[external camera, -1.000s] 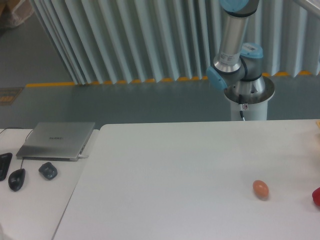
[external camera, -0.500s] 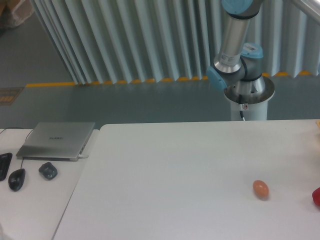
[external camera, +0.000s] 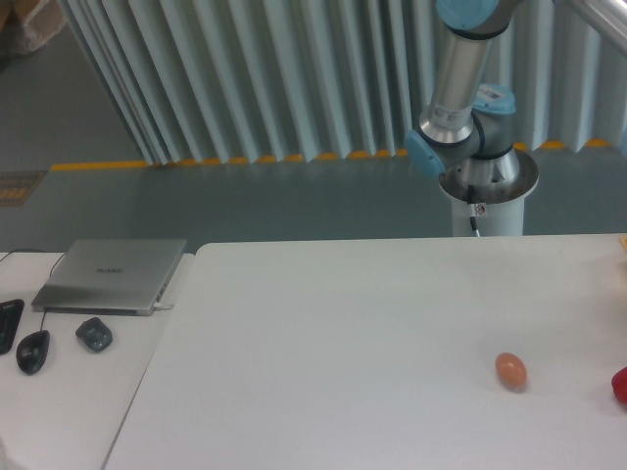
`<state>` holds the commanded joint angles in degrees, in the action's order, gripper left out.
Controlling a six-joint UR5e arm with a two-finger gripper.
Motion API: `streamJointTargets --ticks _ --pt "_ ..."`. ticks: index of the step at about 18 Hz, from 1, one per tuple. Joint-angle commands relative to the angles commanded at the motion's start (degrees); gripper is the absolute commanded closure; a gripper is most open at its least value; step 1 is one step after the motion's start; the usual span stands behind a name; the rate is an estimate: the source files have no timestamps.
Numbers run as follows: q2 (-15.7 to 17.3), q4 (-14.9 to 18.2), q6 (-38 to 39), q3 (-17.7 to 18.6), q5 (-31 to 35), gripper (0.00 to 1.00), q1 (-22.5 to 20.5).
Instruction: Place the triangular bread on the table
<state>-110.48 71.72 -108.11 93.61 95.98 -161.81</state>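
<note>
**A:** In the fixed camera view, where does the triangular bread lie against the fingers?

**B:** I cannot place either. No full wedge shows on the table. At the far right edge there is only a faint pale sliver, too small to name. The gripper is outside the picture, so whether its fingers are open, closed or holding anything cannot be told. Only the arm shows: a silver tube with blue joints, rising from a round base behind the table's far edge and leaving the picture at the top.

**A:** What lies on the white surface?

**B:** A small orange-brown egg at the near right, lying alone. Well apart from it, cut by the right edge, is a red item.

**A:** And the rest of the room?

**B:** To the left a smaller white desk stands just beside the table. On it are a closed grey laptop, two dark mice nearer the camera, and a black object cut by the left edge. Behind is grey floor with a yellow line along the foot of a pale pleated curtain.
</note>
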Motion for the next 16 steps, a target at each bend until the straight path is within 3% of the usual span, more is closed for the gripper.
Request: streamJointTargets --ticks 4,7,8,12,15,16 --pt "0.0 0.4 -0.2 -0.6 0.2 0.58 -0.3" --pt "0.3 0.9 -0.2 -1.5 0.3 0.69 -0.4" --pt "0.3 1.1 -0.2 -1.7 0.4 0.8 -0.6" --pt "0.7 1.8 -0.2 -2.7 0.4 0.83 -0.7" --pt "1.3 7.8 0.0 -5.9 0.0 0.83 -0.8" --pt "1.8 8.2 0.0 -6.1 -0.2 0.82 -0.8"
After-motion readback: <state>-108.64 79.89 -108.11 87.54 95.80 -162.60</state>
